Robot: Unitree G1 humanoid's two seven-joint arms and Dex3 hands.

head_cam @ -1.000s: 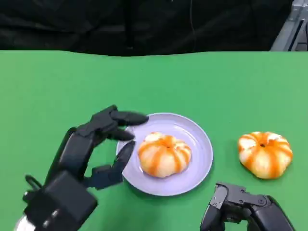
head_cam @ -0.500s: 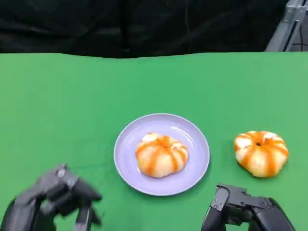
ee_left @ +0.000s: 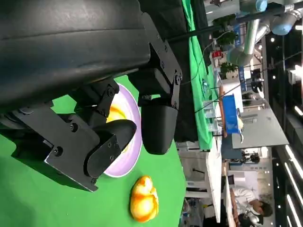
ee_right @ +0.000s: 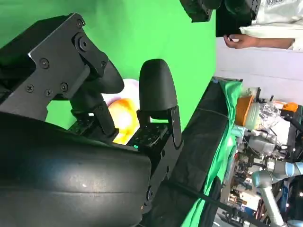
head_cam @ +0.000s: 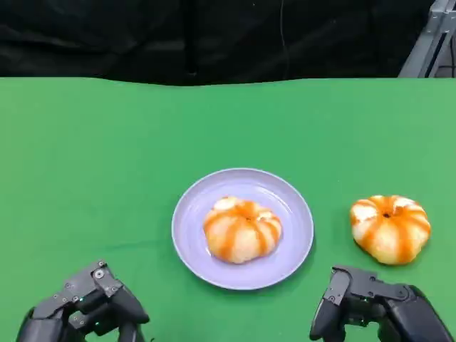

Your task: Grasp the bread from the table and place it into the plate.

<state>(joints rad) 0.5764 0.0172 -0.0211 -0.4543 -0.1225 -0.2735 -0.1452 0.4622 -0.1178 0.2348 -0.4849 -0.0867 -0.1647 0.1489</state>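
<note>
Head view: I see one bread (head_cam: 242, 229) sitting on the plate (head_cam: 296, 214), ahead of and between both hands. A second bread (head_cam: 390, 228) lies on the green worktop (head_cam: 107, 157), just ahead of my right hand (head_cam: 374, 310), so that is my likely next pick. My left hand (head_cam: 89, 306) sits low and near, holding nothing.

Left wrist view: fingers (ee_left: 158, 123) apart, nothing between them.

Right wrist view: fingers (ee_right: 156, 87) nearly closed, holding nothing.
</note>
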